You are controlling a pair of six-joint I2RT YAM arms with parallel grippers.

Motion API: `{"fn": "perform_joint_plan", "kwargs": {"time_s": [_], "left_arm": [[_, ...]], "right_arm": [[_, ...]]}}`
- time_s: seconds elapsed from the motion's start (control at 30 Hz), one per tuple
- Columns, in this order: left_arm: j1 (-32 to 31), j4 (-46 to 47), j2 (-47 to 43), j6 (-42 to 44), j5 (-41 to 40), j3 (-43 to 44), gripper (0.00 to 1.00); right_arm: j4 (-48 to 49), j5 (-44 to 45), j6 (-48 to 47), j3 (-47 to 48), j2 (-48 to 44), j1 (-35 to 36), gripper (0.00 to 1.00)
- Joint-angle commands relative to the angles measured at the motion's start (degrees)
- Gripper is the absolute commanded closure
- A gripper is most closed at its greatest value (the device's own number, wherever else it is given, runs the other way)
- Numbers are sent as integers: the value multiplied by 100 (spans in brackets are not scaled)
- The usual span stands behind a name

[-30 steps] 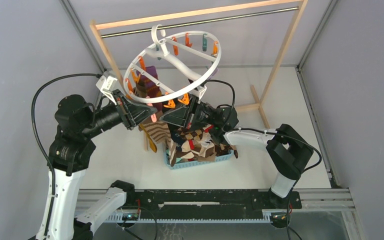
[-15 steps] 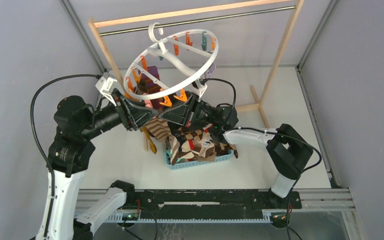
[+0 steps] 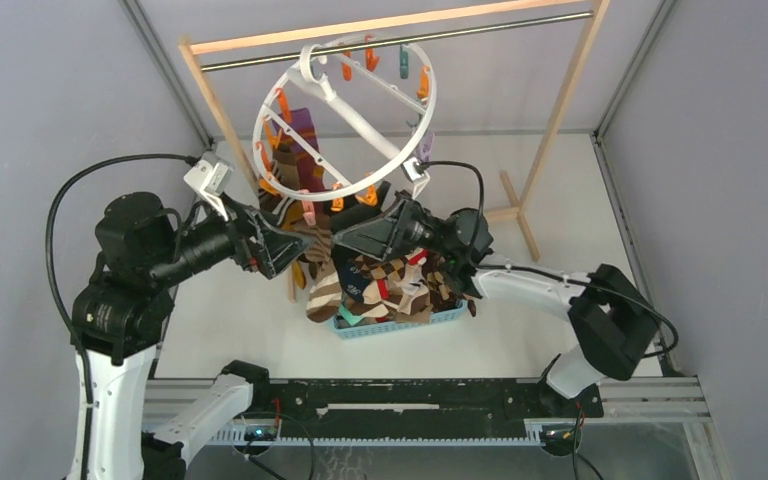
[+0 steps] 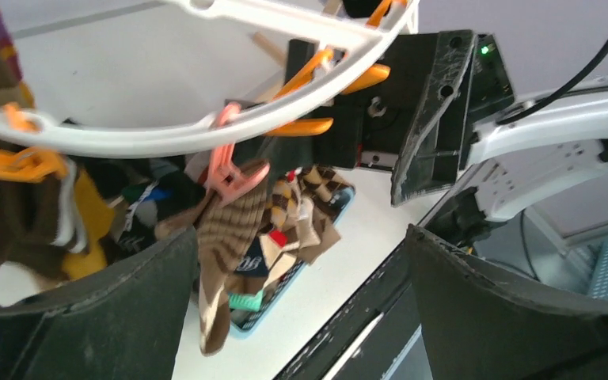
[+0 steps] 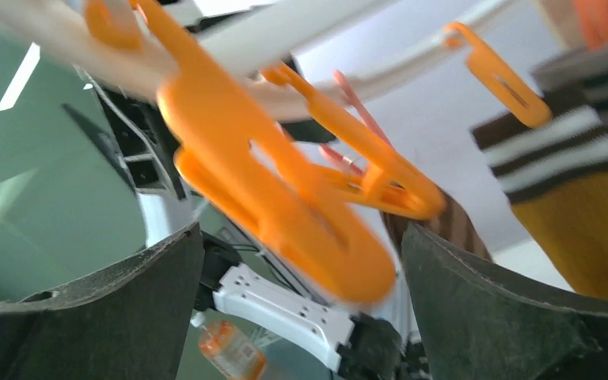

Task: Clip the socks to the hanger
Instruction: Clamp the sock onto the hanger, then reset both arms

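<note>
From above, the hanger hangs tilted from the rod, its low edge just over both my grippers. My left gripper and right gripper point at each other beneath that edge, near but apart. A striped sock dangles between them from a pink pin. More socks are heaped in the basket below, and others are clipped on the ring's far left side. I cannot read either jaw gap from here.

At my left wrist, the left gripper is spread wide, holding nothing. The pink pin and its striped sock hang in front of the gap, just below the hanger rim. The right gripper faces me from beyond.

At my right wrist, the right gripper is also spread. An orange pin hangs blurred over the gap, and I cannot tell whether it touches either finger. A mustard sock is cut off at the right edge.
</note>
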Motion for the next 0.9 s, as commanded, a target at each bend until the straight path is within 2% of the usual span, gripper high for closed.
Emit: {"fn": "perform_joint_plan", "kwargs": {"time_s": [0.0, 0.07, 0.17, 0.27, 0.43, 0.53, 0.67, 0.77, 0.87], "left_arm": [[80, -1063, 27, 823, -749, 501, 0], [247, -1381, 29, 1103, -992, 489, 0], [653, -1563, -6, 1599, -1326, 301, 0], [1256, -1279, -133, 1999, -1606, -136, 0], [2544, -275, -139, 2238, -1667, -1205, 0], [3146, 724, -100, 2042, -1855, -2083, 0], [3252, 2311, -122, 1964, -2415, -3458, 0], [3260, 3753, -91, 1820, -2653, -4569, 0], [3260, 5318, 101, 1448, -2726, -5455, 0]], "right_arm": [[-789, 198, -518, -724, -757, -241, 0], [-1693, 189, -994, -1010, -1194, -292, 0], [-3795, 648, -2026, -1244, -1947, -290, 0], [-5457, 1737, -2793, -1447, -2750, -328, 0], [-7215, 4059, -3030, -1948, -4385, -931, 0], [-7342, 5736, -2970, -2421, -5153, -1341, 0], [-6192, 7313, -4018, -3216, -5511, -1742, 0], [-5341, 7840, -4669, -3657, -5263, -2158, 0], [-5127, 7841, -4365, -3863, -4828, -2849, 0]]}}
